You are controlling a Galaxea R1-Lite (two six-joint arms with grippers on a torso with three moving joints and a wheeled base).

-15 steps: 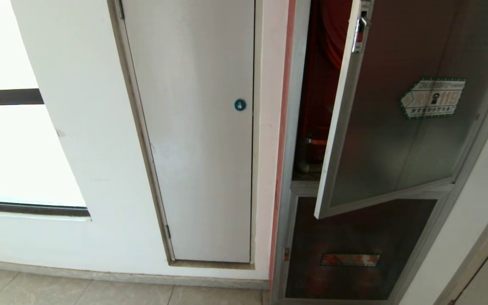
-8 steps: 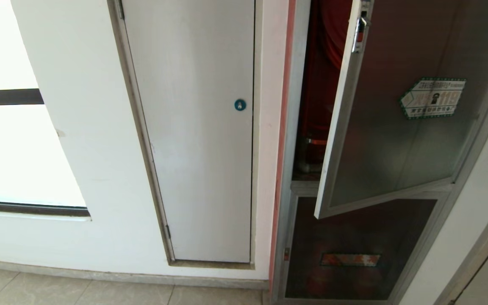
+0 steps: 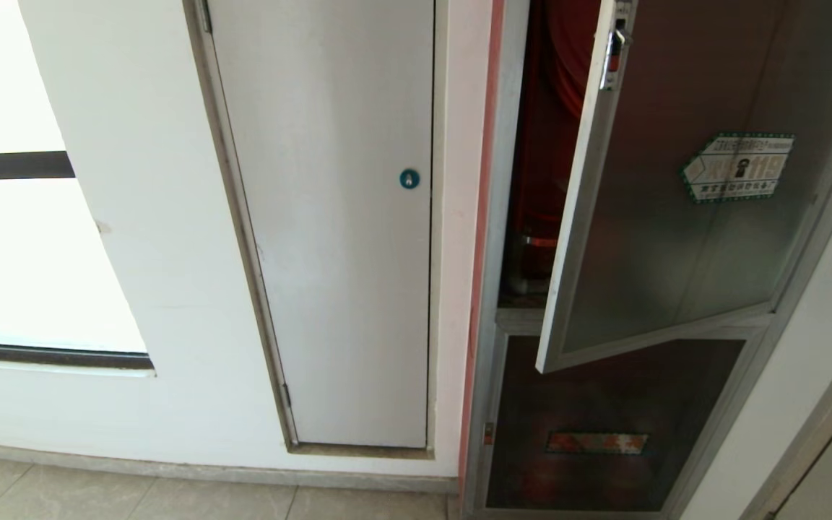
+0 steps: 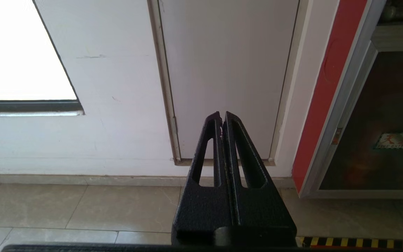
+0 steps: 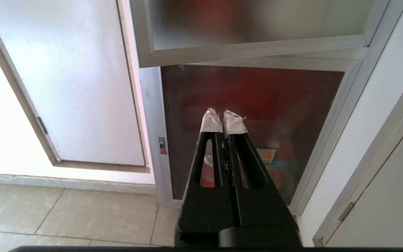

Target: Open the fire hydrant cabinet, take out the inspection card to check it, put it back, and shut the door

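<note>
The fire hydrant cabinet stands at the right of the head view, its silver frame around a red inside. Its door, dark glass in a silver frame with a latch near the top, hangs partly ajar; its lower corner shows in the right wrist view. The inspection card is in plain sight on the door. Neither arm shows in the head view. My left gripper is shut and empty, low down, pointing at the white door. My right gripper, tips wrapped in white tape, is shut and empty below the ajar door.
A plain white door with a round blue lock is left of the cabinet. A lower dark panel with a label plate sits under the ajar door. A bright window is far left. Tiled floor lies below.
</note>
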